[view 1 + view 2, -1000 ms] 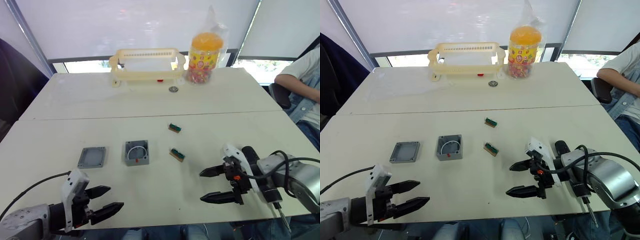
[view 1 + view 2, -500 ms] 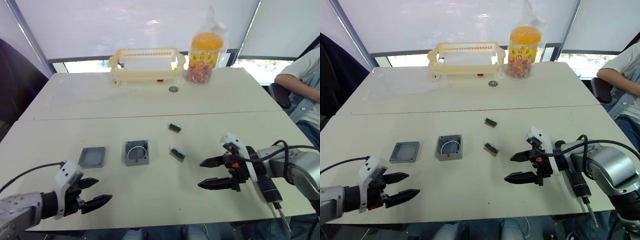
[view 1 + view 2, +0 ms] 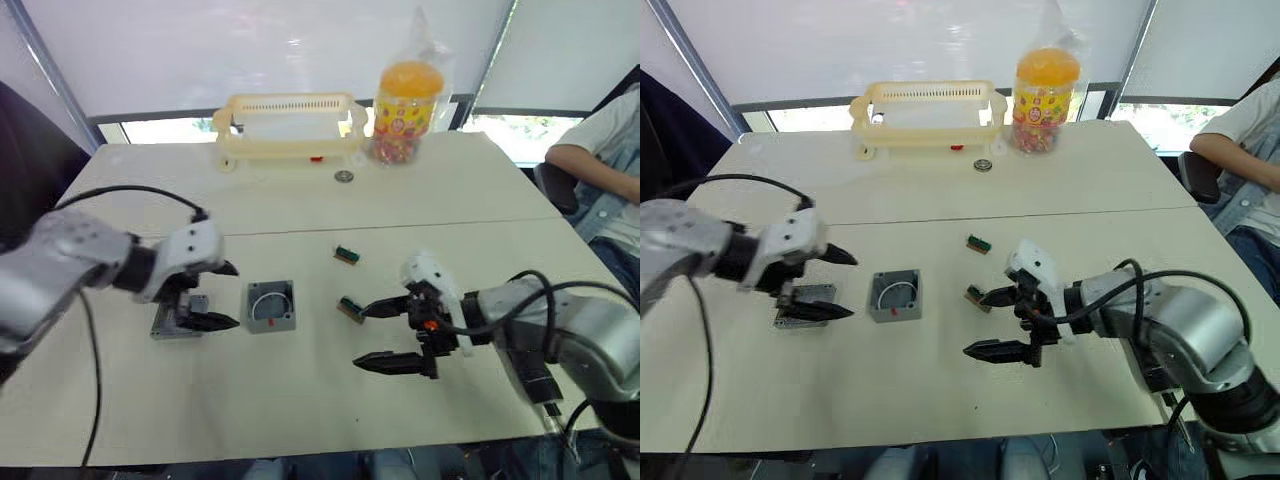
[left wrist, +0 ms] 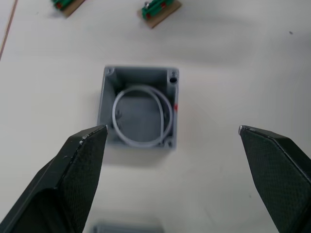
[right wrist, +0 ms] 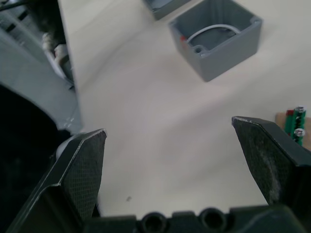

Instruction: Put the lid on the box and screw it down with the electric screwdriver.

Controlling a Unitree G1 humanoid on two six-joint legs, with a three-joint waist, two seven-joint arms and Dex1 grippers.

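The grey box [image 3: 271, 305] sits hollow side up in the middle of the table, with a white ring and a red mark inside. Just left of it lies the flat grey lid [image 3: 163, 327], partly covered by my left gripper [image 3: 236, 295]. That gripper is open and hovers over the lid's right part, its tips next to the box. In the left wrist view the box [image 4: 141, 109] lies between the spread fingers. My right gripper [image 3: 362, 337] is open, right of the box, beside a green block. The black electric screwdriver [image 3: 540, 385] lies under my right forearm near the front edge.
Two green-and-tan blocks [image 3: 348, 255] [image 3: 351, 309] lie right of the box. A pale yellow basket [image 3: 290, 125], a small round object [image 3: 344, 177] and a bagged orange-lidded jar [image 3: 405, 100] stand at the back. A person's arm [image 3: 590, 150] rests at the far right.
My left arm has swung up and forward from the table's front edge to over the lid, beside the box. My right gripper has moved left, closer to the nearer green block.
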